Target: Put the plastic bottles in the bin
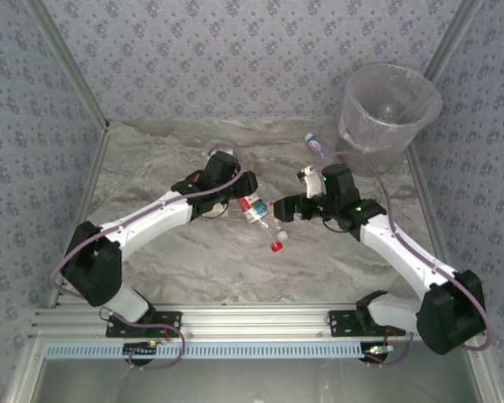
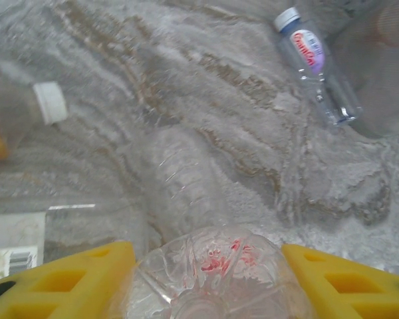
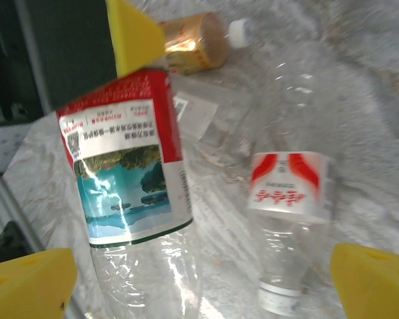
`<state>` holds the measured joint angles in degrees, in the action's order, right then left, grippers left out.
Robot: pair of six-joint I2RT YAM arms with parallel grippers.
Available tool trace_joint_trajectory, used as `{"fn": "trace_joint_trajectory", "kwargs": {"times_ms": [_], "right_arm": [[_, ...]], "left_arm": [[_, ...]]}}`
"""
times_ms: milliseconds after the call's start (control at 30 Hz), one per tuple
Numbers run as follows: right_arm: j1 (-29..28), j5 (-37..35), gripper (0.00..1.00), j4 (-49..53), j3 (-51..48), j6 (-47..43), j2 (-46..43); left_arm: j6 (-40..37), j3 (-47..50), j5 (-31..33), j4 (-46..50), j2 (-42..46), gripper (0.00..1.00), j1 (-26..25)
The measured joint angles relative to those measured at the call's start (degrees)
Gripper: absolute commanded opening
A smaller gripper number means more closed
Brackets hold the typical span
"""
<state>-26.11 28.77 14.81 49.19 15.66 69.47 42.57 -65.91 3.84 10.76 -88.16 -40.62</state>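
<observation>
On the table (image 1: 168,252), four plastic bottles (image 1: 315,144), one bin (image 1: 378,138), left hand (image 1: 244,196) pinching a red-labelled bottle (image 1: 254,207), right hand (image 1: 284,210) spread

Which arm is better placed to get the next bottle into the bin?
Right. The left gripper is shut on the landscape-label bottle, ready to hand over to the right gripper. The right gripper, nearer the bin, is open and empty.
</observation>
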Motion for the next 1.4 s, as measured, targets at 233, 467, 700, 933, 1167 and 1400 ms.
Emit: {"fn": "trace_joint_trajectory", "kwargs": {"times_ms": [233, 467, 700, 933, 1167, 1400], "right_arm": [[-5.31, 3.45, 1.00, -4.92, 1.77, 0.68, 5.35], [-7.80, 2.67, 1.00, -13.68, 1.75, 1.60, 7.96], [-10.16, -0.17, 1.00, -16.39, 2.08, 1.95, 12.44], [-10.95, -2.49, 0.83, -18.95, 2.10, 2.01, 13.60], [-10.95, -3.08, 0.72, -20.22, 2.10, 1.95, 13.60], [-10.91, -3.56, 0.67, -20.24, 2.10, 1.92, 13.60]], "left_arm": [[-3.02, -0.04, -4.72, -4.46, 0.00, 0.42, 2.47], [-2.91, -0.04, -9.29, -7.04, 0.00, 0.42, 5.44], [-2.89, -0.04, -13.55, -8.87, 0.00, 0.42, 5.75], [-3.04, -0.04, -14.40, -9.57, -0.02, 0.44, 5.90], [-2.93, -0.07, -14.58, -9.29, -0.02, 0.50, 5.90], [-2.51, -0.59, -14.58, -9.03, 0.13, 0.64, 5.90]]}}
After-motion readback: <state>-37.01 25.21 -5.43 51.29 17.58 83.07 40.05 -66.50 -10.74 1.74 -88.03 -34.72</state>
